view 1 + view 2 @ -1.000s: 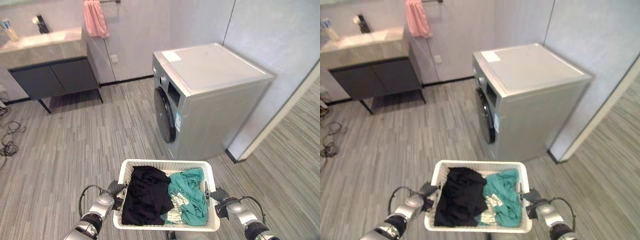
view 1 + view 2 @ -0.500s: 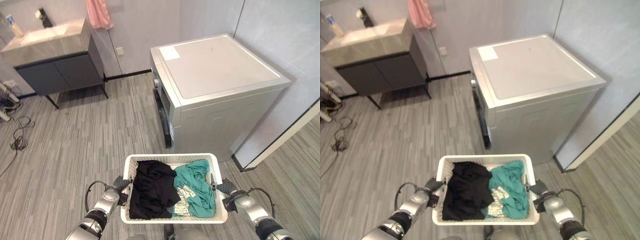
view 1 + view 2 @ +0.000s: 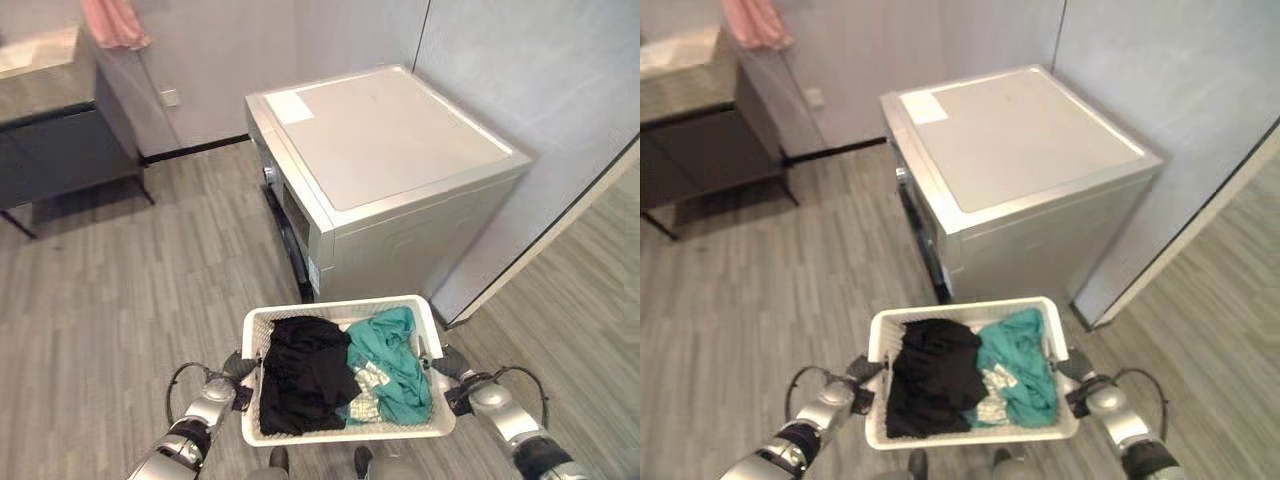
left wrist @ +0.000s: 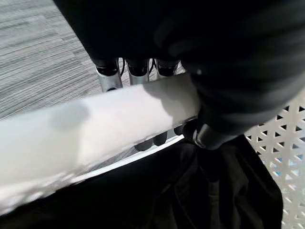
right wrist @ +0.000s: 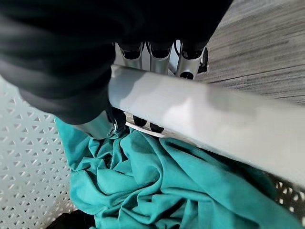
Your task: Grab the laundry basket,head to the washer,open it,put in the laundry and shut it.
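Laundry basket (image 3: pixel 345 434) hangs between the two hands, with the washer (image 3: pixel 385 180) close ahead at 12 o'clock, its door (image 3: pixel 291 235) on the face toward 10 o'clock and shut. The left hand (image 3: pixel 238 375) at 9 o'clock of the basket has its fingers (image 4: pixel 108 76) curled round the white rim, and the right hand (image 3: pixel 452 372) at 3 o'clock grips the opposite rim the same way. A black garment (image 3: pixel 305 372) and a teal garment (image 3: pixel 395 362) fill the basket. Likely trouble: the robot faces the washer's side panel (not the door), so walking straight on could knock the basket against the cabinet corner and tip clothes onto the floor (image 3: pixel 120 290).
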Robot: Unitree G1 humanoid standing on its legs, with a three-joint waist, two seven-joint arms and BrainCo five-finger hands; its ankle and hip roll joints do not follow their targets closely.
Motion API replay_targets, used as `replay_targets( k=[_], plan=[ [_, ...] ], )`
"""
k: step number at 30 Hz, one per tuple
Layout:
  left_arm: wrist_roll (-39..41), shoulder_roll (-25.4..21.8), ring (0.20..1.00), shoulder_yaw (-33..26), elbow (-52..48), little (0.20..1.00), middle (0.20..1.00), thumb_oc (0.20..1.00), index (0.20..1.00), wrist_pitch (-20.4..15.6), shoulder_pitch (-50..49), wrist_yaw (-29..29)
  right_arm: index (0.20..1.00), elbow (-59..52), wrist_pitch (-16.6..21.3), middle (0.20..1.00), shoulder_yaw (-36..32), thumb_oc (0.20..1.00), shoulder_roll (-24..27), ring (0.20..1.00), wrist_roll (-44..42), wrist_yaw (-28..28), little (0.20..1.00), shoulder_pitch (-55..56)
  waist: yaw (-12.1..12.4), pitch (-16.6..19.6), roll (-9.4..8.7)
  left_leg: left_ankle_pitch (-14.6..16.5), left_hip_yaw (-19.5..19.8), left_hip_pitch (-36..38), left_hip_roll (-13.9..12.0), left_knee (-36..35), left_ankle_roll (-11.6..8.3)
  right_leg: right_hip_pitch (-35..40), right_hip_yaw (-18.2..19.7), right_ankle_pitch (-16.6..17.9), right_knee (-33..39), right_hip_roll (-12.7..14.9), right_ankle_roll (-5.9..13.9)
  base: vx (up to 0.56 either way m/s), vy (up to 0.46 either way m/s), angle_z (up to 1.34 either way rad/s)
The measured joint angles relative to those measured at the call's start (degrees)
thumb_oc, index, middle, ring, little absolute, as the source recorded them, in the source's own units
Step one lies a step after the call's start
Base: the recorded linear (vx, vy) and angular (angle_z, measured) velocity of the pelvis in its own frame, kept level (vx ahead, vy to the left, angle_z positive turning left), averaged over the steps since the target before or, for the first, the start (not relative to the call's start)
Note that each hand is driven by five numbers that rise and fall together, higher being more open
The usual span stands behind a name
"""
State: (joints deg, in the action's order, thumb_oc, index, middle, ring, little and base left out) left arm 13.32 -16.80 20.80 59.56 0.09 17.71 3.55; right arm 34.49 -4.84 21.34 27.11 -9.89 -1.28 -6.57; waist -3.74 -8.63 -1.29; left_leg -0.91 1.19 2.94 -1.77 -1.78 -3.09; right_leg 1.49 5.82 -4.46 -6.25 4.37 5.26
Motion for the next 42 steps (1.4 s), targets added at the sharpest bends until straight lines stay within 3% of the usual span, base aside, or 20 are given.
replay_targets(
  k=[6, 15, 26, 32, 37, 38, 39, 42],
  plan=[
    [-0.40, -1.03, 0.200, -1.13, -0.14, 0.200, 0.200, 0.200, 0.200, -0.35, -0.75, -0.01, 0.200, 0.17, 0.00, 0.200, 0.11, 0.200, -1.69, 0.200, 0.14, 0.05, 0.200, 0.25, 1.65, 0.08, 0.28, 0.37, -1.46, 1.96, 2.13, -0.61, 0.59, 2.91, -0.02, 0.69, 3.65, 2.32, 1.74, 0.01, 0.077, -0.08],
    [-0.90, -0.99, 0.200, -1.50, -3.21, 0.200, 0.200, 0.200, 0.200, 0.10, -2.59, 0.14, 0.200, 1.03, 0.00, 0.200, -0.16, 0.200, -1.51, 0.200, 0.11, 0.05, 0.200, 0.12, 1.68, 0.76, 0.90, 0.70, -1.64, 2.07, 1.31, -0.20, 1.11, 3.61, 0.01, 1.50, 4.57, 1.45, 1.39, 0.03, 0.053, -0.02],
    [-0.89, -3.30, 0.200, -2.05, -12.01, 0.200, 0.200, 0.200, 0.200, 1.58, -5.29, 0.50, 0.200, -0.36, 0.02, 0.200, -2.12, 0.200, -1.88, 0.200, -0.01, 0.06, 0.200, -0.32, 2.95, 1.72, 0.73, 1.05, -0.10, 0.77, 2.80, 0.72, 2.01, 3.61, -1.52, 1.42, 4.43, 2.92, 1.73, 0.00, 0.122, 0.07],
    [-0.96, -6.32, 0.200, -3.20, -21.48, 0.200, 0.200, 0.200, 0.200, 3.64, -8.55, 0.37, 0.200, -3.58, -0.06, 0.200, -2.06, 0.200, -0.32, 0.200, -0.01, 1.58, 0.200, -1.25, 3.62, 1.84, 0.92, 2.54, -0.28, -1.28, 5.56, 3.38, 4.42, 1.70, -1.63, 1.40, 1.29, 5.51, 1.85, -0.04, 0.188, 0.01],
    [-0.95, -8.11, 0.200, -7.09, -26.32, 0.200, 0.200, 0.200, 0.200, 3.93, -12.30, -0.27, 0.200, -5.14, -0.50, 0.200, -0.25, 0.200, -0.22, 0.200, -0.02, 3.09, 0.200, -4.02, 5.33, 2.12, 0.75, 2.72, -0.60, -0.78, 7.54, 2.87, 6.64, -0.15, -4.39, 1.26, -2.43, 6.98, 2.20, 0.01, 0.145, -0.03],
    [-0.97, -8.50, 0.200, -7.22, -26.21, 0.200, 0.200, 0.200, 0.200, 4.08, -12.44, -0.44, 0.200, -5.14, -0.60, 0.200, 0.42, 0.200, -0.21, 0.200, -0.05, 3.27, 0.200, -4.05, 5.52, 1.99, 1.16, 1.67, 0.49, 0.26, 7.44, 1.74, 8.05, -2.34, -4.03, -0.24, -6.59, 6.30, 2.78, 0.05, 0.164, 0.39],
    [-1.03, -9.66, 0.200, -7.21, -26.13, 0.200, 0.200, 0.200, 0.200, 4.50, -12.45, -1.53, 0.200, -5.59, -1.31, 0.200, 1.52, 0.200, -0.01, 0.200, -0.07, 4.07, 0.200, -4.04, 5.29, 1.92, 1.30, 0.76, 2.32, 0.92, 6.86, 0.39, 8.34, -4.35, -2.34, -3.29, -9.17, 3.15, 1.87, 0.04, 0.136, 0.45],
    [-2.00, -12.28, 0.200, -7.22, -26.12, 0.200, 0.200, 0.200, 0.200, 5.50, -12.94, -3.78, 0.200, -9.35, -2.91, 0.200, 5.26, 0.200, 2.51, 0.200, -0.07, 5.79, 0.200, -4.86, 5.74, 1.98, 0.59, 0.26, 3.38, 0.76, 6.48, 0.59, 7.84, -9.12, 0.48, -3.83, -10.15, -4.74, 0.99, 0.02, 0.035, 0.41]
  ],
)
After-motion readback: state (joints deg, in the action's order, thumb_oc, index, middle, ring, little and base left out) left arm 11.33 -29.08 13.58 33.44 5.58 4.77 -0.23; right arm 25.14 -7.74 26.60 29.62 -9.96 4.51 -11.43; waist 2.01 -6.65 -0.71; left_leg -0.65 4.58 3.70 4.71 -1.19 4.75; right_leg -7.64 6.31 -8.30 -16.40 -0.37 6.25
